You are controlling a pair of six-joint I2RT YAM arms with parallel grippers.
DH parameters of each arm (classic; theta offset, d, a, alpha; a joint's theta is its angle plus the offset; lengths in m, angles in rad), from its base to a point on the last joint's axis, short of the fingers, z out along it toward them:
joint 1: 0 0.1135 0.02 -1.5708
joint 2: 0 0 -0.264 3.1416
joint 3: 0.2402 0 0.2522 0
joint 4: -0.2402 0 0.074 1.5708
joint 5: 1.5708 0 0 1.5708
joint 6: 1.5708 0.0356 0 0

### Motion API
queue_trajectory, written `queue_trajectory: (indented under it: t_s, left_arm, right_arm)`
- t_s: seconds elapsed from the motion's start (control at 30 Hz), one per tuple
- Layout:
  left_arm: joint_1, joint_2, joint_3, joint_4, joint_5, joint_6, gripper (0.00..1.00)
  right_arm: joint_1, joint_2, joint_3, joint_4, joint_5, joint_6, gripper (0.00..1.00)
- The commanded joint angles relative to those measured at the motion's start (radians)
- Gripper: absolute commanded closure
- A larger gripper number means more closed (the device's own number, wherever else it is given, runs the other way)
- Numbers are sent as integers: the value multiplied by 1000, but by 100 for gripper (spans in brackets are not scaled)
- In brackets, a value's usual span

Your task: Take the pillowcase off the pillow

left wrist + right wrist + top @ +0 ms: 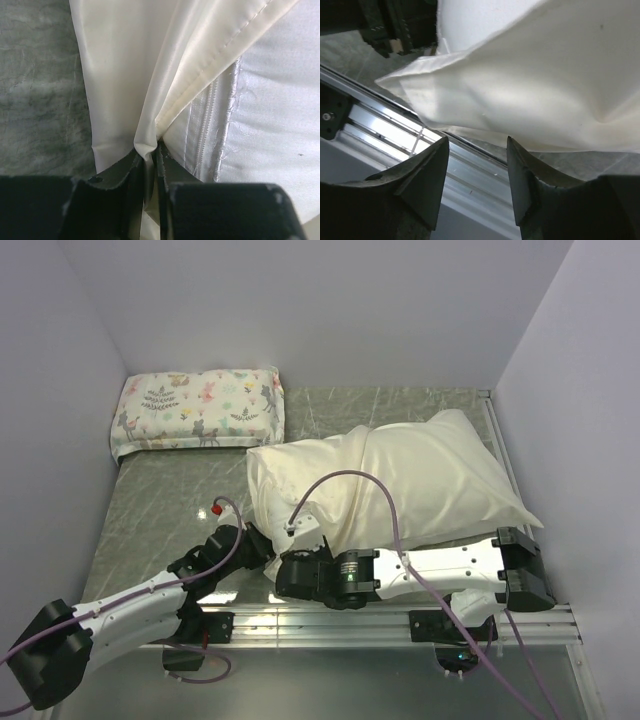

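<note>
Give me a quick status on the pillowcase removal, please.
Left gripper shut on pillowcase edge. Right gripper open, empty. Pillow partly exposed. Floral pillow lies apart.

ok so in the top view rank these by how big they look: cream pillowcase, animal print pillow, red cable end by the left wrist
1. cream pillowcase, stuffed full: clearly largest
2. animal print pillow: smaller, though lying farther from the camera may shrink it a bit
3. red cable end: tiny
</note>
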Motion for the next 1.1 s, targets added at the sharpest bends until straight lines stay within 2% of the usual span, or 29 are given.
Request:
queue_trajectory:
  t_s: [0.0, 0.13, 0.2, 0.53, 0.6, 0.63, 0.7, 0.73, 0.8, 0.9, 1.07]
  left_arm:
    - [-6, 2, 11, 21, 5, 9, 81]
    - [-6, 10, 19, 24, 6, 10, 81]
    - [-6, 8, 22, 19, 8, 9, 81]
    - [-7, -15, 42, -21, 6, 16, 80]
    - [-6, -17, 42, -22, 5, 16, 79]
    - [-6, -18, 42, -22, 5, 16, 78]
    - [-6, -17, 45, -22, 5, 16, 78]
    - [-6, -12, 45, -21, 5, 16, 78]
    - [-6, -4, 49, -19, 5, 19, 78]
    - [-6, 9, 52, -11, 8, 21, 79]
    - [-6, 10, 57, -17, 12, 27, 77]
  right_arm:
    - [22, -42, 123, -9, 99, 17, 41]
    - [19, 79, 291, -156, 197, 65, 29]
    - [7, 120, 342, -227, 228, 105, 28]
    - [-45, 260, 415, -293, 187, 97, 29]
    - [-42, 257, 393, -289, 167, 96, 38]
    - [-41, 234, 376, -275, 159, 97, 56]
    - [-32, 202, 303, -227, 129, 97, 68]
    - [-30, 171, 277, -210, 115, 97, 79]
    - [-23, 145, 219, -184, 93, 106, 89]
    - [-13, 108, 162, -160, 69, 119, 100]
    - [7, 38, 39, -74, 32, 143, 100]
